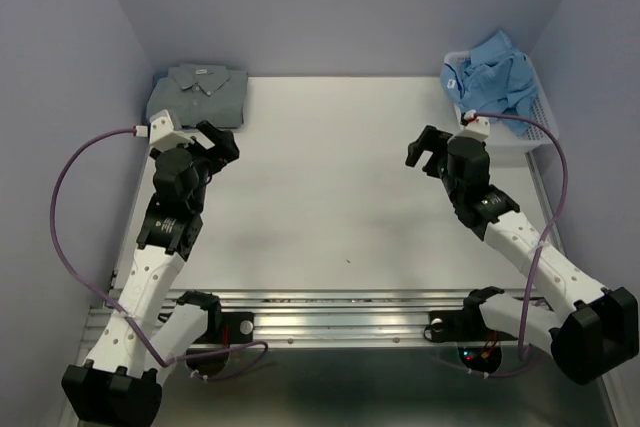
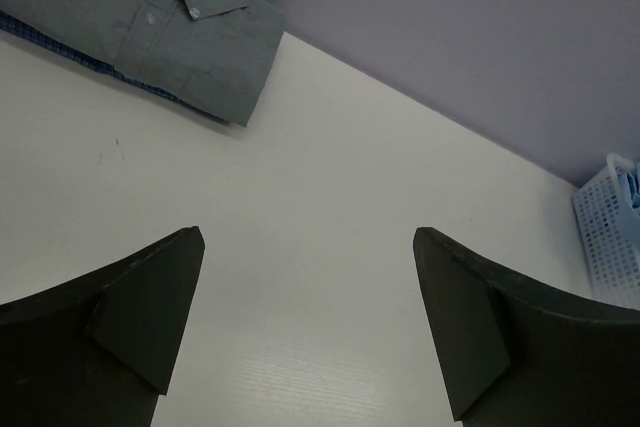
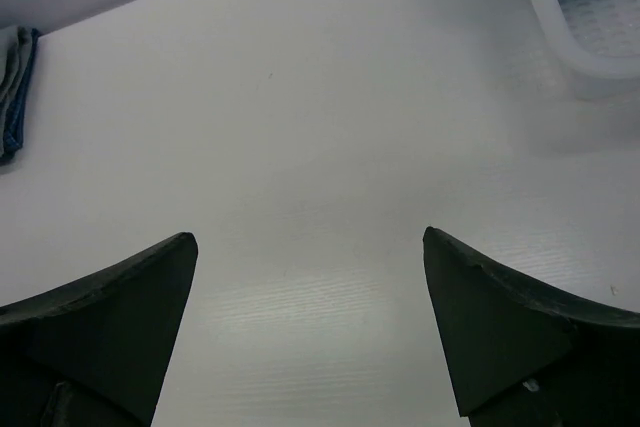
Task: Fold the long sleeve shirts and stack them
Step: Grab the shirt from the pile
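Observation:
A grey-green shirt (image 1: 197,95) lies folded at the table's far left corner, on top of a blue checked cloth whose edge shows under it in the left wrist view (image 2: 150,22). A light sky-blue shirt (image 1: 497,75) lies crumpled in the white mesh basket (image 1: 530,132) at the far right. My left gripper (image 1: 222,144) is open and empty, just in front of the folded shirt. My right gripper (image 1: 425,152) is open and empty, left of the basket. Both hover above bare table.
The white table (image 1: 330,187) runs between purple walls. The basket also shows in the right wrist view (image 3: 560,22) and the left wrist view (image 2: 610,237). A metal rail (image 1: 340,322) and the arm bases line the near edge.

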Motion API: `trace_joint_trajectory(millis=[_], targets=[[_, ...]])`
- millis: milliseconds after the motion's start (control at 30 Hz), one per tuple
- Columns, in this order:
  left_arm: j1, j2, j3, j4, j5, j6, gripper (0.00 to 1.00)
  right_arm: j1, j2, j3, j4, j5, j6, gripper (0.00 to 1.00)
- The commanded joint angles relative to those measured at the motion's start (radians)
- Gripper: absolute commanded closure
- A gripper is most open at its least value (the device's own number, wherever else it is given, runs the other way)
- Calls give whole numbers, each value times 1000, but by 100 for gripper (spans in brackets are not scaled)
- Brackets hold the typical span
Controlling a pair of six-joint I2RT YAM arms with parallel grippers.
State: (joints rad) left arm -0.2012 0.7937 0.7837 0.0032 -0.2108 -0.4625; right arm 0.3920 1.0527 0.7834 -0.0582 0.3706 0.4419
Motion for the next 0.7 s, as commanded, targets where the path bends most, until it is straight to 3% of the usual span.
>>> trace_joint_trajectory(millis=[0,167,267,333,400,467,500,667], targets=[[-3,22,38,34,-48,33,1,-5,-10,10,90,48,-2,0],[-3,81,55,40,-47,50,1,-5,10,11,158,115,-15,0],[-3,102,60,47,-53,61,1,-25,128,142,169,293,-72,0],[-3,120,75,41,-76,67,1,-153,261,247,150,240,-79,0],[-3,139,92,28,-102,76,1,-292,364,442,68,-1,-24,0],[-1,147,112,11,-125,76,1,-405,544,596,-62,-82,11,0],[-1,148,118,6,-134,74,1,-421,602,749,-101,-66,-26,0],[-1,156,111,6,-124,55,1,-492,878,997,-141,-64,-118,0]])
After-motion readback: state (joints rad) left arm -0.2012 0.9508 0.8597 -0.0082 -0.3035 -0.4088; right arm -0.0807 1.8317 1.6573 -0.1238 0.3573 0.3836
